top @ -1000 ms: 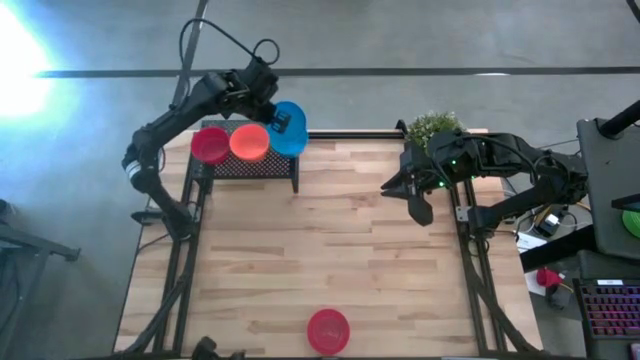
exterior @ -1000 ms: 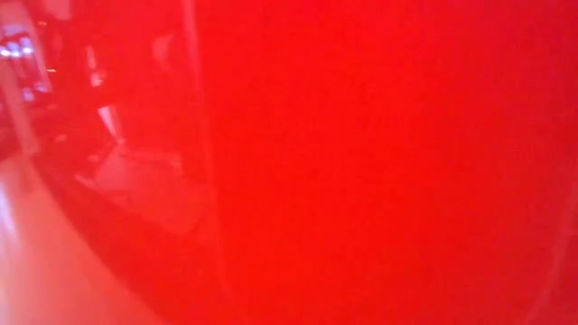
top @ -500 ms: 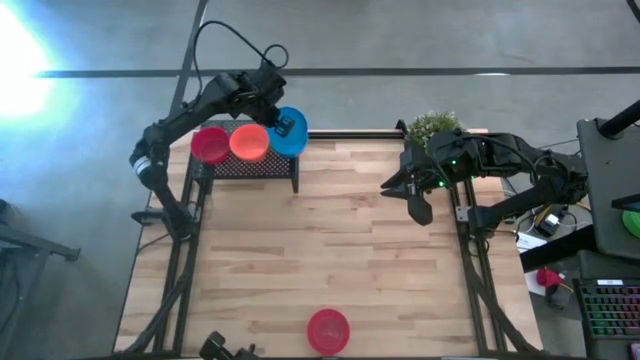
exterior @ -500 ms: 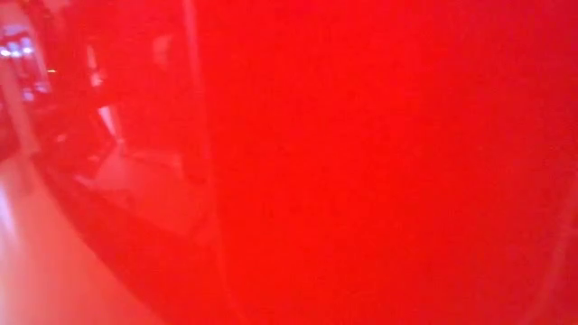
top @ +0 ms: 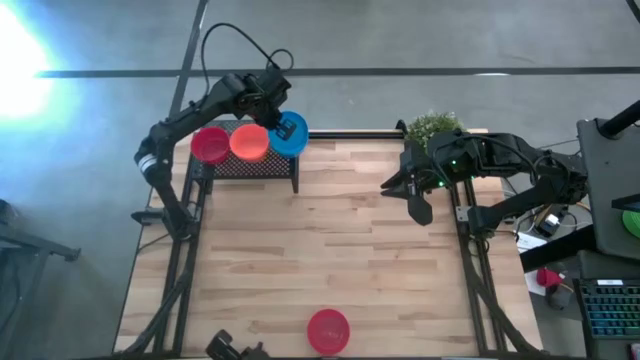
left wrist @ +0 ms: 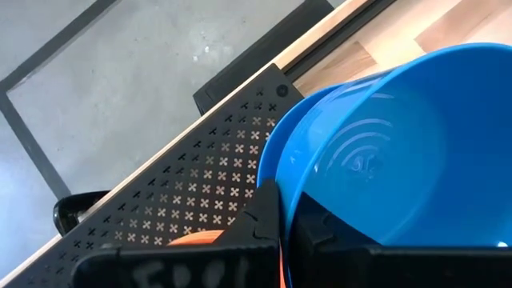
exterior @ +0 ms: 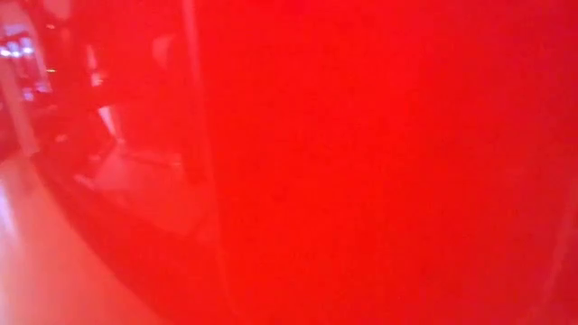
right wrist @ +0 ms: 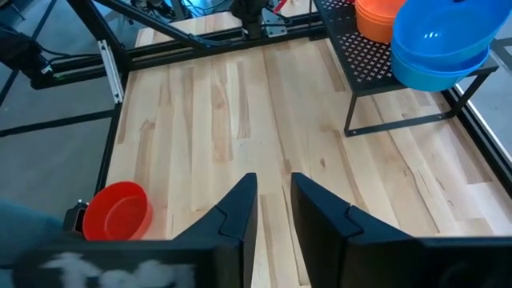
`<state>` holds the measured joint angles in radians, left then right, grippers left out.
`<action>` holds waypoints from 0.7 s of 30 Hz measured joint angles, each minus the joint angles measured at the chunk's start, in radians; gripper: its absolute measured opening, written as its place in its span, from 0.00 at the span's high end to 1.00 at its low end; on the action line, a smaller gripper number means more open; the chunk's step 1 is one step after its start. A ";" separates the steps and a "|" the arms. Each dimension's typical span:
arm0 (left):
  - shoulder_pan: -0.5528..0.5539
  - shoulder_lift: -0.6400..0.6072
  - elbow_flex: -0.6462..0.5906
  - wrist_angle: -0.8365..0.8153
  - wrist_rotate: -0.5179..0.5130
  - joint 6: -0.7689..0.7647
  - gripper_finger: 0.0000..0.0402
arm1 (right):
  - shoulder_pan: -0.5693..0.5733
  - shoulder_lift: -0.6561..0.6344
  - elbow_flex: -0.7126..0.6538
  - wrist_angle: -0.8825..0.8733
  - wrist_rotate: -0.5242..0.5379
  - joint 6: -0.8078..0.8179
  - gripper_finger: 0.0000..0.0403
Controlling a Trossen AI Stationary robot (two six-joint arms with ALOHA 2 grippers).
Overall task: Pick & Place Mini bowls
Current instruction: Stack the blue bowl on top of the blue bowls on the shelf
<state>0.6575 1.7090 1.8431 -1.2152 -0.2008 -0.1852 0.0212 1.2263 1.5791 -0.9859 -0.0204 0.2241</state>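
Blue bowl (top: 290,134) sits on the blue stack at the rack (top: 250,165) corner, beside orange (top: 249,142) and red (top: 210,144) stacks. Left pincer (top: 281,124) clenched on its rim. We judge: placing step; next, release and lift clear. One red bowl (top: 328,330) remains at the surface (top: 330,240) near edge. Right pincer (top: 418,200) waits, fingers slightly parted, empty.

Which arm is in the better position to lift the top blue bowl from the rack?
Left. The left gripper is already shut on the top blue bowl at the rack. The right gripper hangs over the table's far-right part, away from it.
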 joint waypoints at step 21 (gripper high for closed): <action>0.000 0.012 -0.001 -0.021 0.005 0.037 0.87 | 0.000 0.000 0.000 0.000 0.001 0.003 0.82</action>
<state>0.6575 1.7206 1.8423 -1.2366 -0.1955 -0.1482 0.0212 1.2263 1.5791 -0.9863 -0.0199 0.2272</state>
